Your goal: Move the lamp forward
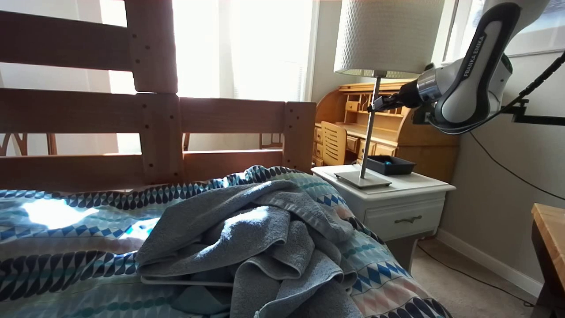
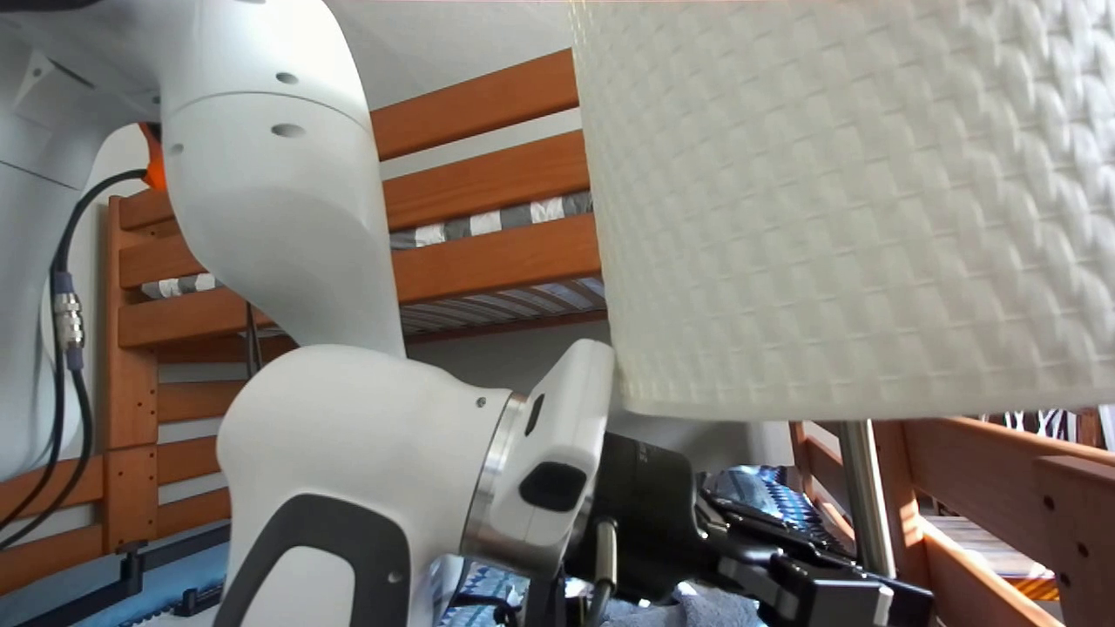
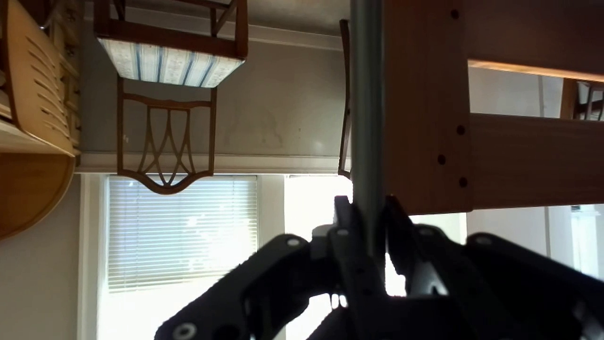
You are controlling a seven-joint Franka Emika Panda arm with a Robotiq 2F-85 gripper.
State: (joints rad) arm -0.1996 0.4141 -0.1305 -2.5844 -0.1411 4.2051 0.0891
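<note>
The lamp (image 1: 388, 39) stands upright on the white nightstand (image 1: 404, 198) in an exterior view. It has a large white textured drum shade, a thin metal pole (image 1: 368, 141) and a flat square base (image 1: 353, 179). Its shade (image 2: 854, 209) fills the upper right of an exterior view, with part of the pole below. My gripper (image 1: 375, 106) is at the pole's upper part, below the shade. In the wrist view the fingers (image 3: 367, 217) are closed on both sides of the pole (image 3: 368, 104). In an exterior view the fingertips (image 2: 875, 592) are partly cut off by the lower edge.
A black tray (image 1: 390, 165) sits behind the lamp base on the nightstand. A bed with a grey towel (image 1: 265, 238) lies beside the nightstand. A wooden bed frame (image 1: 234, 115) and a roll-top desk (image 1: 423, 132) are behind. A wooden table edge (image 1: 551, 229) is at the right.
</note>
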